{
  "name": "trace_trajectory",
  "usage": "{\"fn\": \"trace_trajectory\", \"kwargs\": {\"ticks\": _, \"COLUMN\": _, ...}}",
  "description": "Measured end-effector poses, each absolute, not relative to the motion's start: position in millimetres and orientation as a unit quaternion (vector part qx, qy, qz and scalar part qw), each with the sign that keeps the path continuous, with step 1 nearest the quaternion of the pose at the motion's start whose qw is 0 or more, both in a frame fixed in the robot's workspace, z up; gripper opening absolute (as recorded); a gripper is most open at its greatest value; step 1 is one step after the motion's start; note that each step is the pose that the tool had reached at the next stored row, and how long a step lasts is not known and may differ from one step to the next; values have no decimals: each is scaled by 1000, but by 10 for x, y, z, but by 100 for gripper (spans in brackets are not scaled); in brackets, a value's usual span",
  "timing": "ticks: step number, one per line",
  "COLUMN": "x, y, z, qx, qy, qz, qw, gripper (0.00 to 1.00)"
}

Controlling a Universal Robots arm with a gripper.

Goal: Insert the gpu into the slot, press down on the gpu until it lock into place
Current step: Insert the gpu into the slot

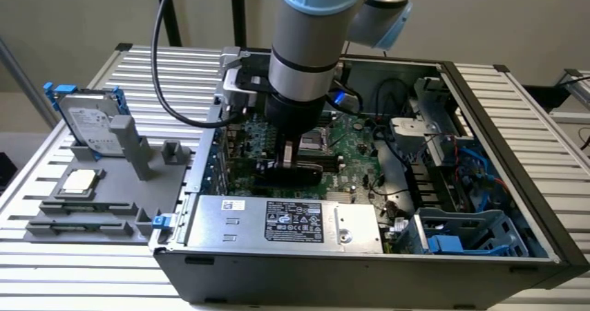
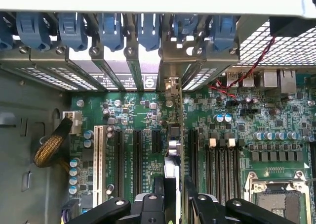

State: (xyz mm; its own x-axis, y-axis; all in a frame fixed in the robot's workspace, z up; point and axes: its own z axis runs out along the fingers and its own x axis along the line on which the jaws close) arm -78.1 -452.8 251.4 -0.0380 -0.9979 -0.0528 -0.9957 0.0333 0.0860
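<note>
GPU (image 2: 173, 152) upright, edge-on, betw. gripper's (image 2: 174, 182) spread jaws

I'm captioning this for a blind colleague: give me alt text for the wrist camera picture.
The robot's hand is poised over a thin gpu seen edge-on, standing upright on a green motherboard between black expansion slots. Blue clips line the rear bracket bays, and a CPU socket sits to one side.
</note>
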Motion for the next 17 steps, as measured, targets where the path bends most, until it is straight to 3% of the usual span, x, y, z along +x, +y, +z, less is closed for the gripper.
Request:
{"fn": "trace_trajectory", "kwargs": {"ticks": 4, "x": -782, "y": -4527, "z": 2537, "qx": 693, "qy": -719, "qz": -49, "qw": 11, "gripper": 27}}
{"fn": "trace_trajectory", "kwargs": {"ticks": 5, "x": -782, "y": -4528, "z": 2581, "qx": 693, "qy": -719, "qz": -49, "qw": 11, "gripper": 34}}
{"fn": "trace_trajectory", "kwargs": {"ticks": 13, "x": -783, "y": -4527, "z": 2923, "qx": 693, "qy": -719, "qz": -50, "qw": 11, "gripper": 34}}
{"fn": "trace_trajectory", "kwargs": {"ticks": 15, "x": -784, "y": -4529, "z": 2926, "qx": 694, "qy": -718, "qz": -53, "qw": 8, "gripper": 32}}
{"fn": "trace_trajectory", "kwargs": {"ticks": 16, "x": -784, "y": -4529, "z": 2926, "qx": 693, "qy": -719, "qz": -53, "qw": 8, "gripper": 19}}
{"fn": "trace_trajectory", "kwargs": {"ticks": 17, "x": -784, "y": -4529, "z": 2925, "qx": 693, "qy": -719, "qz": -53, "qw": 8, "gripper": 19}}
